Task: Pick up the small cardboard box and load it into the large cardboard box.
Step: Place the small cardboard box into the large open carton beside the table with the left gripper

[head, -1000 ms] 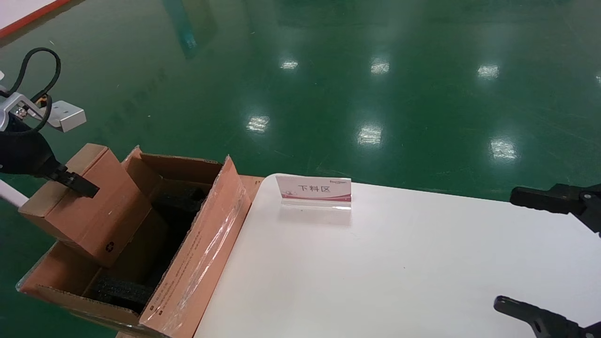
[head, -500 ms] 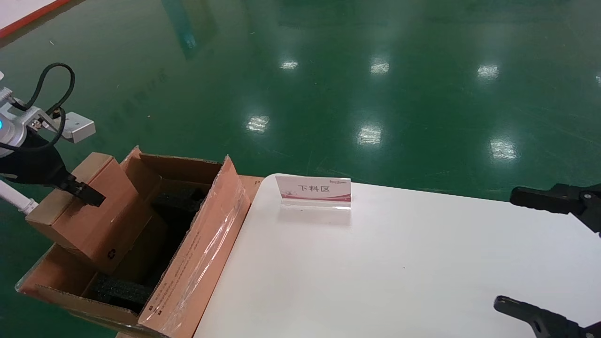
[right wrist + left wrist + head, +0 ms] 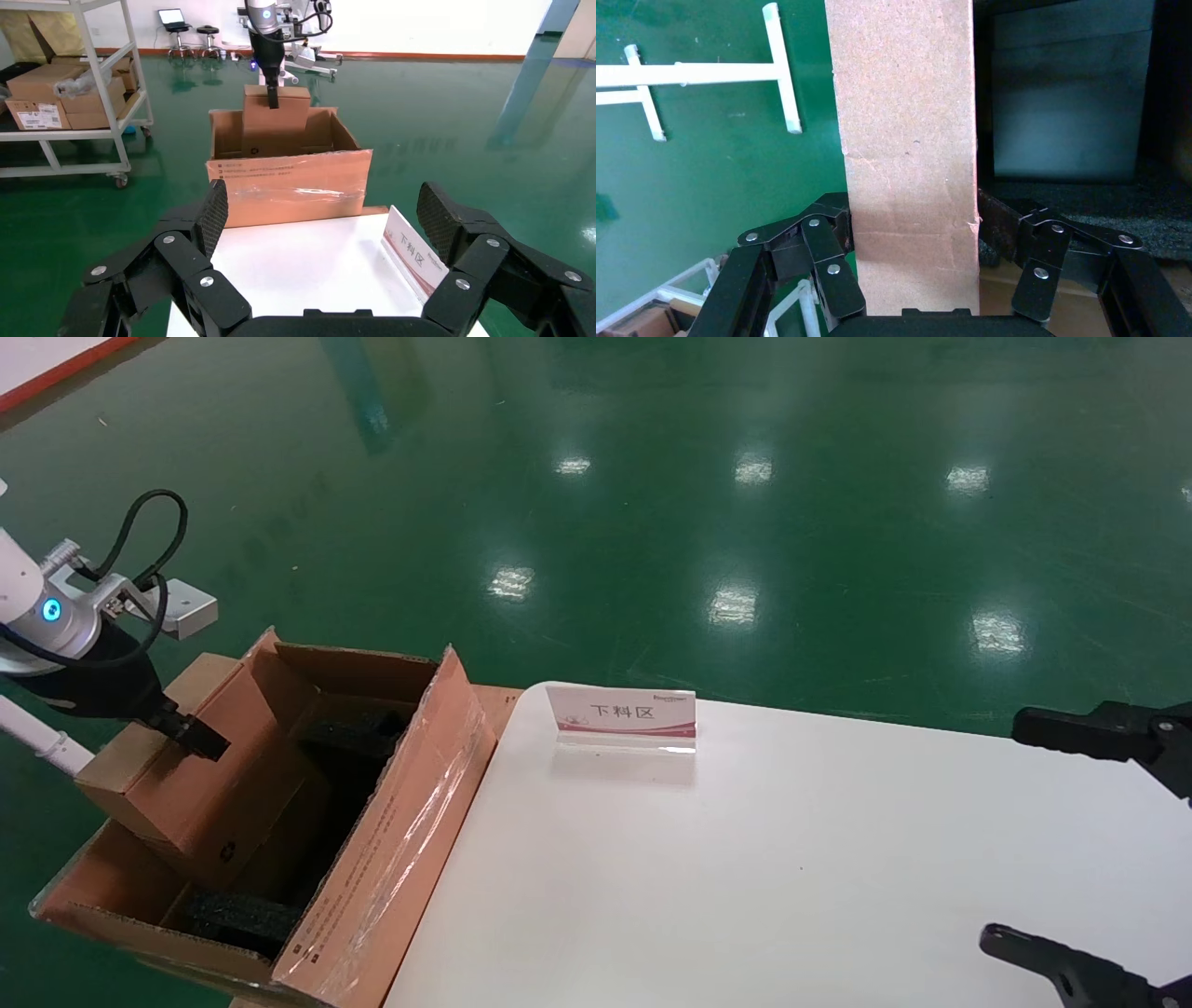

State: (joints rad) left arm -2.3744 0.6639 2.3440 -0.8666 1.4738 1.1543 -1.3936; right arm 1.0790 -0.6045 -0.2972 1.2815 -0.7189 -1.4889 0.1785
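Head cam: high, facing fwd/down over counter [image 3: 745,859].
L wrist cam: close-up on small cardboard box [image 3: 905,140].
R wrist cam: low, far – shares large cardboard box [image 3: 288,186] w/ head.

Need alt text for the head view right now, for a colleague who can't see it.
The left gripper, shut on the small cardboard box, holds it tilted, partly inside the large cardboard box beside a white table. The right gripper waits open at the table's right edge.

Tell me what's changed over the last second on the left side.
The left gripper, shut on the small cardboard box, has carried it lower and deeper into the large cardboard box. The right gripper stays open above the table; the sign hasn't moved.
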